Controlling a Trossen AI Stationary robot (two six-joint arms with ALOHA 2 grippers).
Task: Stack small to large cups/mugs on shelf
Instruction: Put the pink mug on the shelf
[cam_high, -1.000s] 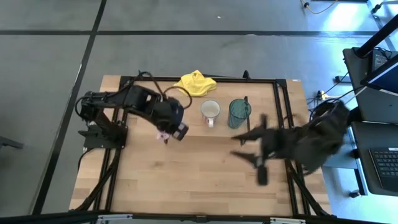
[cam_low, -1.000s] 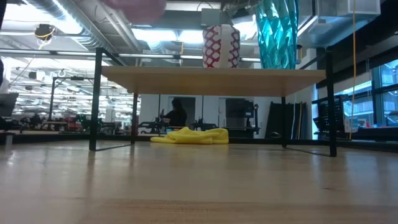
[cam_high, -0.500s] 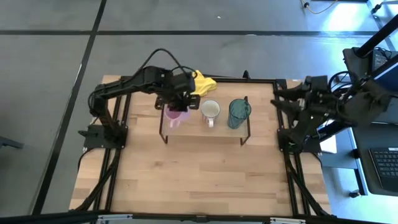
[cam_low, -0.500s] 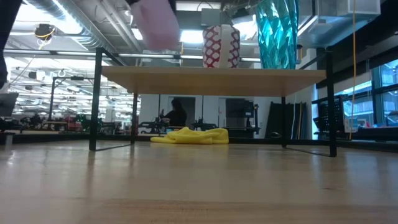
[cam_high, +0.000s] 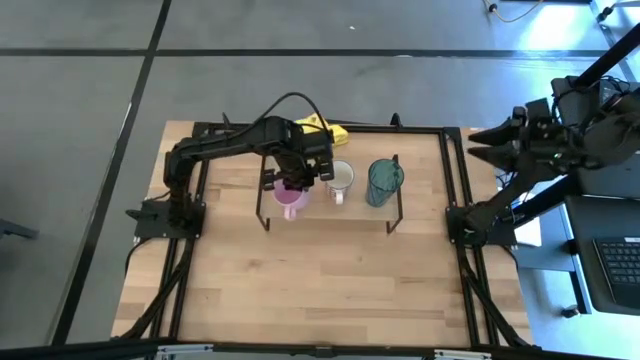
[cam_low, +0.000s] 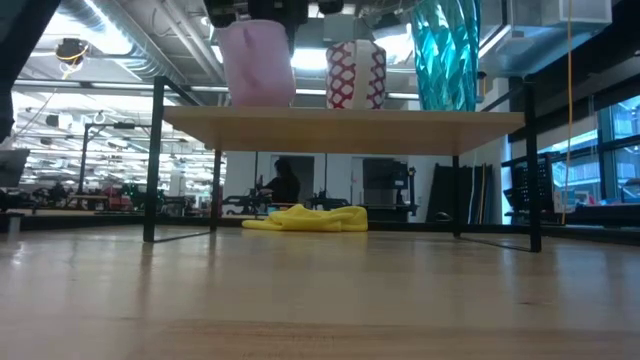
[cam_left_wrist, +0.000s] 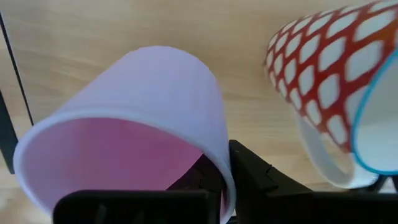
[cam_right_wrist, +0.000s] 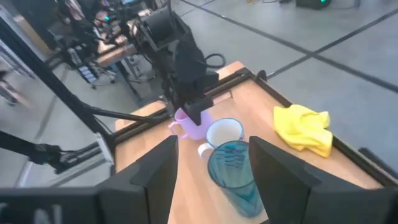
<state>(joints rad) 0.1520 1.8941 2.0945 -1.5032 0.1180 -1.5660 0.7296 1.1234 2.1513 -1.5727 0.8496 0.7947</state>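
The small pink mug (cam_low: 257, 62) stands at the left end of the shelf (cam_low: 400, 118), a little tilted, its base down at the board. My left gripper (cam_high: 293, 180) reaches down onto it from above and is shut on its wall. The white mug with a red lattice (cam_low: 355, 75) stands at the shelf's middle and the teal cup (cam_low: 445, 55) at its right end, both on their bases. My right gripper (cam_high: 490, 145) hangs open beyond the table's right edge, with nothing between its fingers. My left gripper holds the pink mug by its wall at the rim (cam_left_wrist: 225, 163), on the side next to the white mug (cam_left_wrist: 329, 81). One finger is inside the mug and one finger (cam_left_wrist: 252, 174) outside. The fingers come from above, pointing steeply down. The mug's base meets the shelf board.
A yellow cloth (cam_right_wrist: 305, 127) lies on the table behind the shelf, partly hidden under my left arm in the high view. The shelf's dark wire legs (cam_high: 262, 212) stand on the wooden table (cam_high: 320, 290). Dark frame rails (cam_high: 455, 180) run along the table's sides.
My left gripper has carried the pink mug toward the shelf's left end and down, rolling as it went; the mug has sunk from above the board to rest on it. My right gripper has drawn back from over the table's right part to beyond its right edge.
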